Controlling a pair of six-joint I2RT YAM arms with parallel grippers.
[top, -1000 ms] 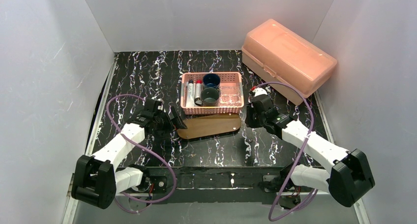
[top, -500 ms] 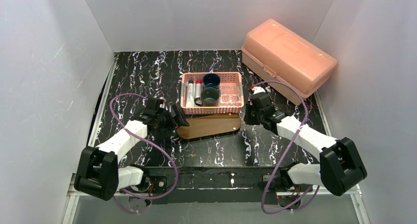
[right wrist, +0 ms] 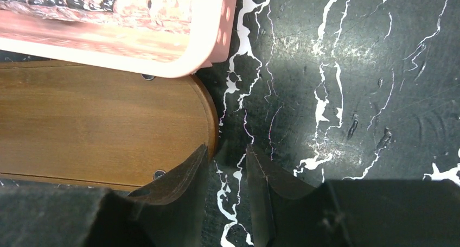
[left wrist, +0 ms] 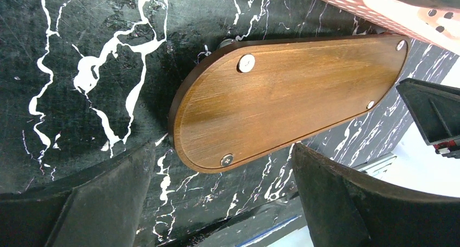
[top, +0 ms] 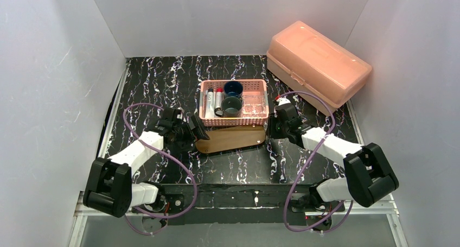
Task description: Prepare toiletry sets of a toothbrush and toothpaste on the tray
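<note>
The tray point(top: 230, 139), a brown wooden oval board, lies bare on the black marbled table just in front of a pink mesh basket point(top: 234, 101). In the basket stand a dark blue mug point(top: 233, 88), a grey-green cup point(top: 231, 107) and a flat clear container point(top: 253, 105). Two slim white items point(top: 210, 101) lie beside them; I cannot tell toothbrush from toothpaste. My left gripper point(top: 198, 132) point(left wrist: 222, 154) is wide open at the tray's point(left wrist: 287, 97) left end. My right gripper point(top: 269, 128) point(right wrist: 227, 148) is narrowly open at the tray's point(right wrist: 103, 127) right end, with only table between its fingers.
A large salmon lidded box point(top: 318, 62) stands at the back right. The basket's rim point(right wrist: 108, 30) overhangs the tray's far edge. White walls close in the table on three sides. Purple cables loop off both arms.
The right gripper has slid left to the tray's right end, its jaws widening a little. The left gripper has edged closer to the tray's left end.
</note>
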